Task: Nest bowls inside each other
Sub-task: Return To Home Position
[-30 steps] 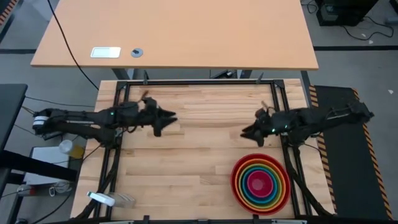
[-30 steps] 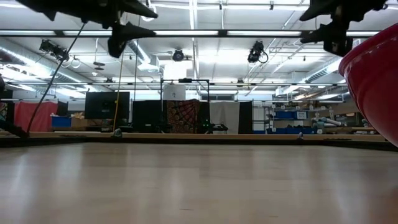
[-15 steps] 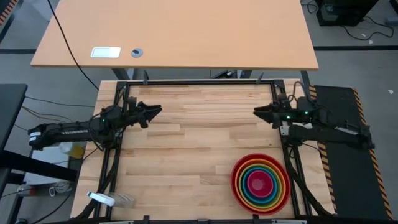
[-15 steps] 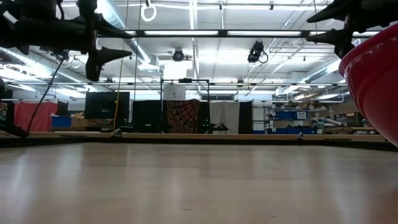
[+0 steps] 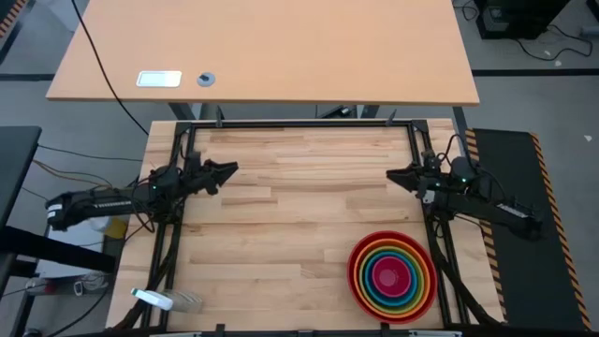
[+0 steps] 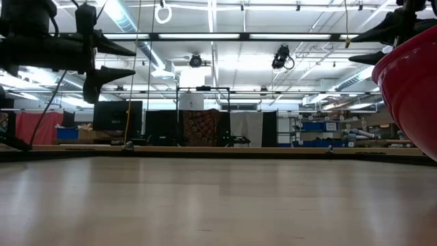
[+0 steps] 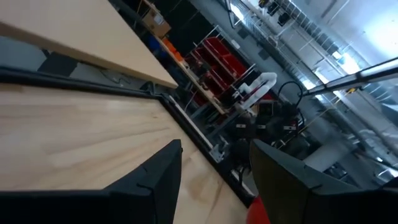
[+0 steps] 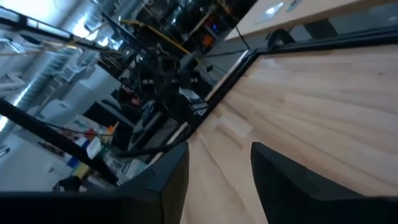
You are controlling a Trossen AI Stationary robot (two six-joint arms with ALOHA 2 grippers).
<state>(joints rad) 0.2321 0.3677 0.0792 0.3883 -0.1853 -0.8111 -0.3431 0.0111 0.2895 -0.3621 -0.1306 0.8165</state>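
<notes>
Change, left arm: the left gripper [image 5: 227, 170] has drawn back from the middle of the table [image 5: 299, 220] to its left edge; in the low view it [image 6: 113, 63] now hangs farther left than a second ago.
Change, right arm: the right gripper [image 5: 394, 175] has pulled back from the table's middle to the right edge, and has moved only a little in the last half second.
Unchanged: the bowls [image 5: 391, 277] lie just where they did a second ago.
Left fingers: spread, with bare table seen through the gap [image 7: 158, 180]; they grip nothing.
Right fingers: likewise parted [image 8: 171, 177] and empty.
Bowls, place: near right part of the table, close to its near edge, nearer than the right gripper and well apart from both grippers.
Bowls, contents: six nested in one stack, red outermost, then orange, yellow, green and blue, with pink innermost at the centre.
Low view: only the red outer wall [image 6: 410, 96] shows at the right edge; the inner bowls are hidden there.
</notes>
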